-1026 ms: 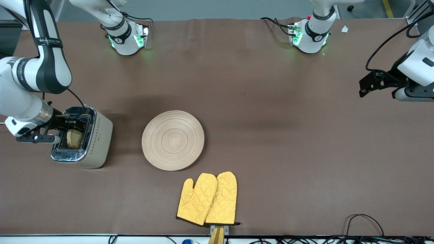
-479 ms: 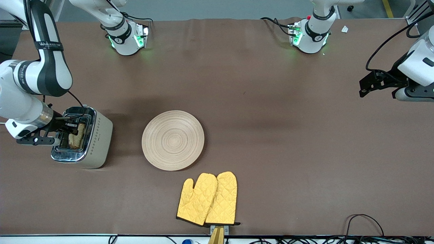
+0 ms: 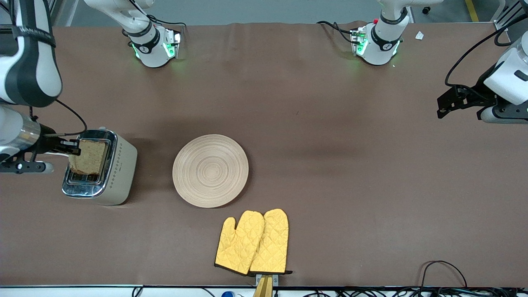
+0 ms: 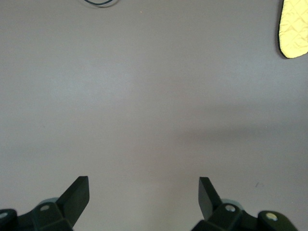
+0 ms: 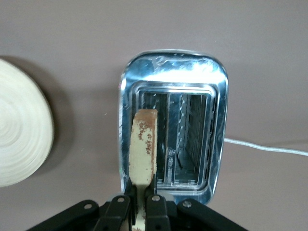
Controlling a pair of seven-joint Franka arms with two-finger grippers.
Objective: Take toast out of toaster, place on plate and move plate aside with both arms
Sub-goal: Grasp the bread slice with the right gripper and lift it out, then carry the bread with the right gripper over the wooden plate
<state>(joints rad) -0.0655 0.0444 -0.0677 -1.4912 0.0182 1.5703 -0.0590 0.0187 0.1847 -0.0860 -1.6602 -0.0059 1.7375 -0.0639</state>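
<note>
Front view: the right gripper (image 3: 73, 150) pinches the toast (image 3: 87, 156) over the toaster (image 3: 101, 167), near the table's (image 3: 330, 185) right-arm end. Carry it upright to the plate (image 3: 210, 170).

Left wrist view: the left gripper (image 4: 143, 195) waits, fingers apart.

Right wrist view: lift the toast clear first.

The brown toast (image 3: 88, 156) is held upright over the chrome-topped, cream-sided toaster (image 3: 117, 173) at the right arm's end. The round, ring-grained wooden plate (image 3: 210, 170) is laid flat beside the toaster.
</note>
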